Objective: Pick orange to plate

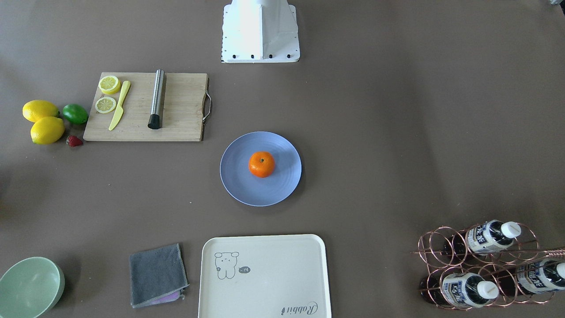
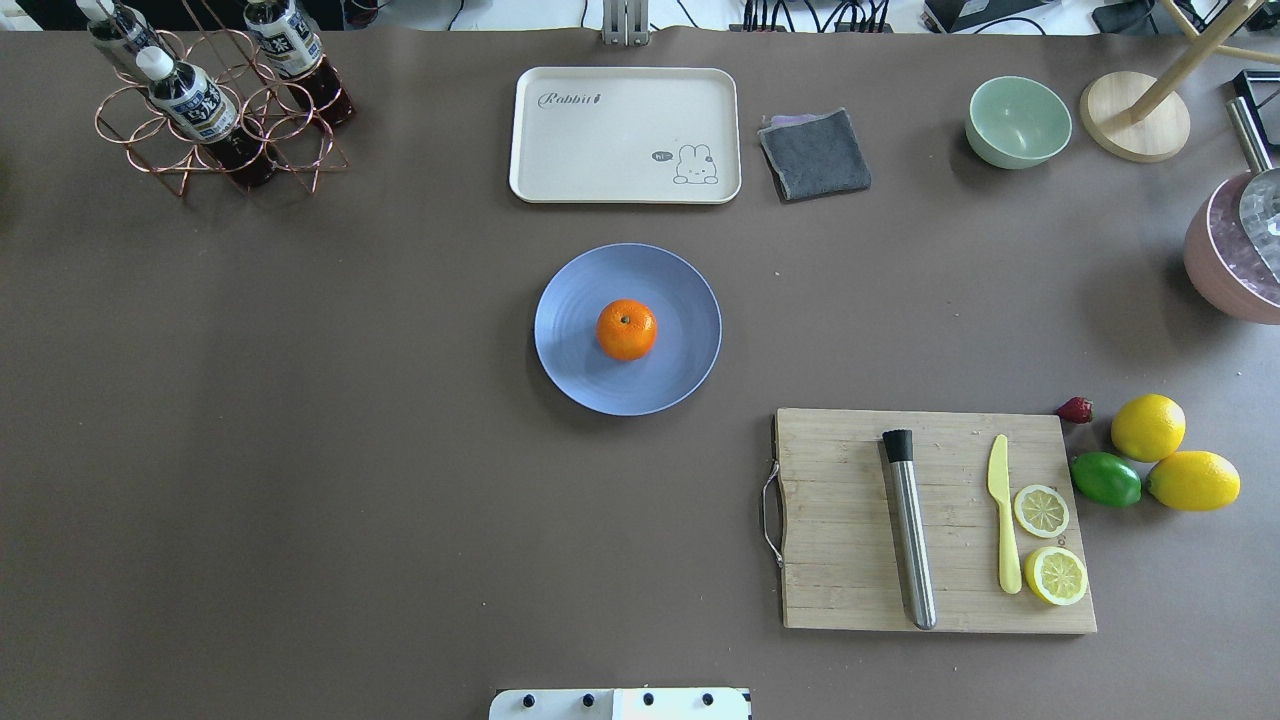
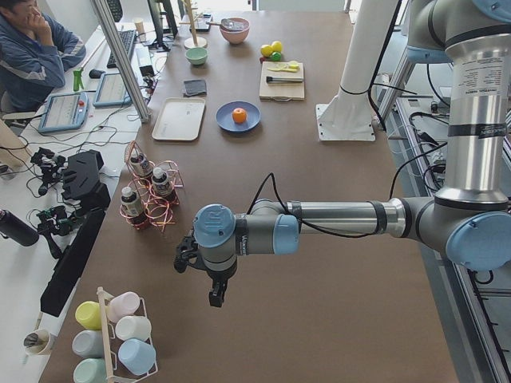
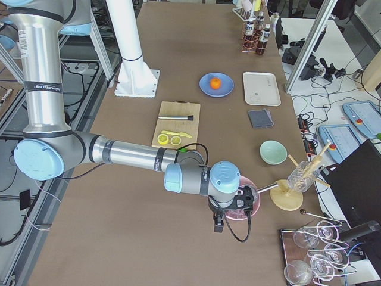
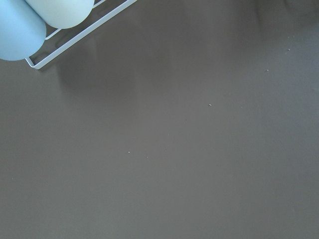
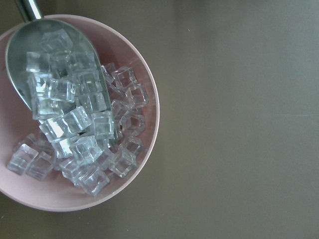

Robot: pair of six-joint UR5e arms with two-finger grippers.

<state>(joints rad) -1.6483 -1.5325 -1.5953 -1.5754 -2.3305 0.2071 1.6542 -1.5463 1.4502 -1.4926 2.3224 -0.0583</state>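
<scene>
The orange [image 1: 261, 164] sits stem-up in the middle of the periwinkle-blue plate [image 1: 238, 176], at the table's centre; the same orange [image 2: 627, 329] and plate [image 2: 580, 370] show from overhead. Neither arm is near them. My left gripper [image 3: 214, 291] hangs over bare table at the far left end, near a rack of cups. My right gripper [image 4: 219, 226] hovers at the far right end beside a pink bowl of ice [image 6: 75, 119]. Both grippers show only in the side views, so I cannot tell whether they are open or shut.
A wooden cutting board [image 2: 850, 520] with a steel muddler, a yellow knife and lemon slices lies at the right, with lemons [image 2: 1148, 427], a lime and a strawberry beside it. At the back stand a cream tray [image 2: 625, 135], a grey cloth, a green bowl [image 2: 1018, 122] and a copper bottle rack [image 2: 200, 110].
</scene>
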